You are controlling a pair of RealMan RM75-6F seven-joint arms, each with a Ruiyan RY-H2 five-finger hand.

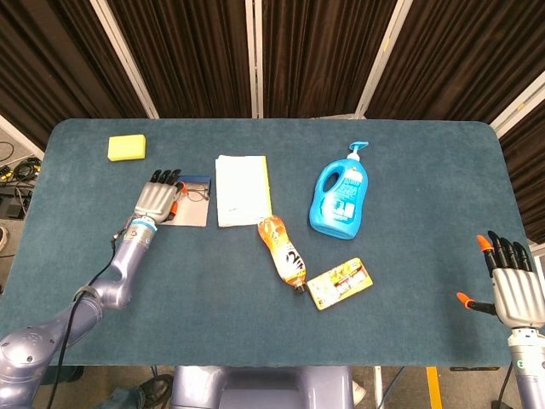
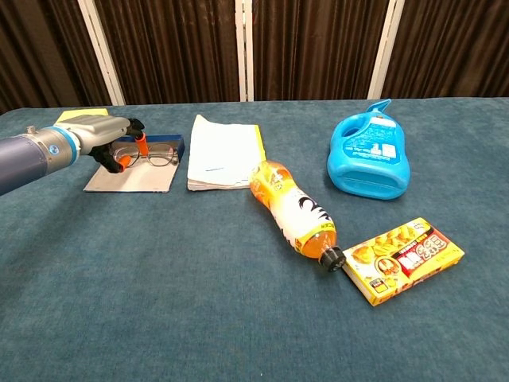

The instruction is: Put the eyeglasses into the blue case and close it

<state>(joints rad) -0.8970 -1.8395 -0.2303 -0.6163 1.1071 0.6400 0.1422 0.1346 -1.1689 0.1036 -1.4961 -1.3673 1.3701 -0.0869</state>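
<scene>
The blue case (image 1: pixel 197 181) (image 2: pixel 172 144) lies open at the table's left, its grey inner face (image 2: pixel 135 181) flat toward me. On it sit the thin-framed eyeglasses (image 1: pixel 197 193) (image 2: pixel 157 156), near the blue far edge. My left hand (image 1: pixel 157 198) (image 2: pixel 95 137) covers the case's left part and holds two orange fingertips apart at the left lens of the eyeglasses. My right hand (image 1: pixel 513 290) hovers at the table's near right edge, fingers spread, holding nothing; the chest view does not show it.
A white notepad (image 1: pixel 242 189) (image 2: pixel 224 151) lies just right of the case. An orange drink bottle (image 1: pixel 283 254) (image 2: pixel 293 208), a yellow snack box (image 1: pixel 340 283) (image 2: pixel 404 259) and a blue detergent bottle (image 1: pixel 342 196) (image 2: pixel 367 157) lie mid-table. A yellow sponge (image 1: pixel 126 147) sits far left.
</scene>
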